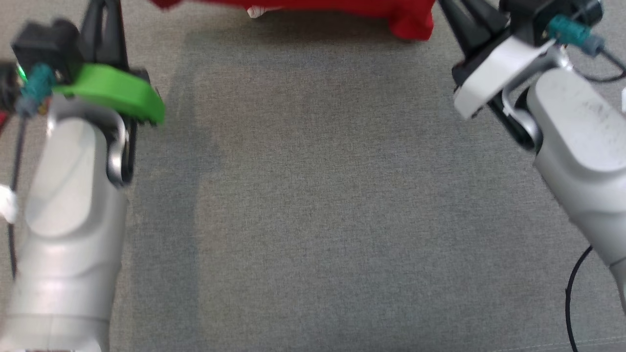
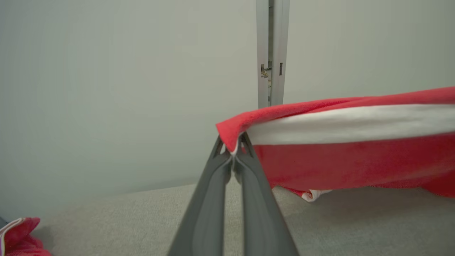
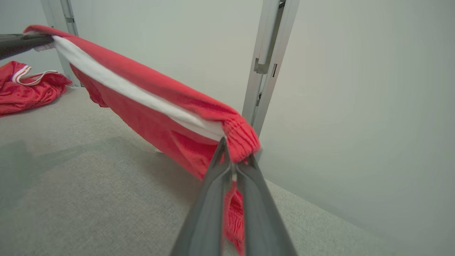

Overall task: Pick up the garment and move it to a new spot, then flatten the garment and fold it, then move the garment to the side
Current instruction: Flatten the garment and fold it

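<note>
The left gripper (image 2: 233, 158) is clamped on one red corner of the shirt (image 2: 337, 160) and the right gripper (image 3: 233, 167) on the other, so the shirt hangs stretched between them, sagging over the grey fabric surface (image 3: 89, 185) – a bunched red cloth (image 3: 25, 90) lies apart.

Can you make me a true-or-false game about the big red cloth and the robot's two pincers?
1. The left pincer is shut on one end of the garment. True.
2. The right pincer is open and holds nothing. False: it is shut on the garment's other end.
3. The garment lies spread flat on the grey surface. False: it is held up, stretched between the two pincers.
4. A smaller red cloth with white trim lies bunched on the grey surface, off to one side. True.
</note>
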`<state>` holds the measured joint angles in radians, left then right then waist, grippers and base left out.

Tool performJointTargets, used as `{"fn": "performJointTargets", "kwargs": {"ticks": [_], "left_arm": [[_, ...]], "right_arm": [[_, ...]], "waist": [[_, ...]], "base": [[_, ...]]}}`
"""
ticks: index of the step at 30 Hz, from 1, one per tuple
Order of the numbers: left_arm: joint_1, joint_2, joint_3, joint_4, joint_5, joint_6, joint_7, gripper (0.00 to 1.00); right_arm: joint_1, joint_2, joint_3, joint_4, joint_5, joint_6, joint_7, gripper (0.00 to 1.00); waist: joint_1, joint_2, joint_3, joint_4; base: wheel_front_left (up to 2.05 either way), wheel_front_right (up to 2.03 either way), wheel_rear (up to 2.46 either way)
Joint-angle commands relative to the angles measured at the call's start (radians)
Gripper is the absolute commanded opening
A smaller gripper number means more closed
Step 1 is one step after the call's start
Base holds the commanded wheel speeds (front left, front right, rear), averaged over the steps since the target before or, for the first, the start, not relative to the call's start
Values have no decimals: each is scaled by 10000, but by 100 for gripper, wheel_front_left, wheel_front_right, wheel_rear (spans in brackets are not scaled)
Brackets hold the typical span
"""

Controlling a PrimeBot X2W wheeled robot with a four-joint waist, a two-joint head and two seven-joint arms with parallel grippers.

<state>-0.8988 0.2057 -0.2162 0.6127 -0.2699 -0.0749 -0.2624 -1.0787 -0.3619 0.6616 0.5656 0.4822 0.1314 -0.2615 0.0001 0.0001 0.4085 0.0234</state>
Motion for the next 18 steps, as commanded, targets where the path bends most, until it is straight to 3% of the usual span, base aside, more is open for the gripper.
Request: {"fn": "performJointTargets", "kwargs": {"ticks": [1, 10, 18], "left_arm": [[868, -73, 147, -55, -81, 1, -28, 0], [5186, -956, 1412, -493, -183, 23, -31, 0], [7857, -1437, 1995, -786, -9, -30, -32, 0]], "right_arm": [[623, -58, 42, -175, 222, -14, -38, 0], [4436, -195, 438, -1185, 1112, -14, -46, 0], [6659, -95, 365, -1564, 1308, -16, -47, 0]], "waist": [[-1, -1, -250, 2], [-1, -1, -1503, 54], [-1, -1, -2775, 298]], "base": [[0, 0, 0], [0, 0, 0], [0, 0, 0]]}}
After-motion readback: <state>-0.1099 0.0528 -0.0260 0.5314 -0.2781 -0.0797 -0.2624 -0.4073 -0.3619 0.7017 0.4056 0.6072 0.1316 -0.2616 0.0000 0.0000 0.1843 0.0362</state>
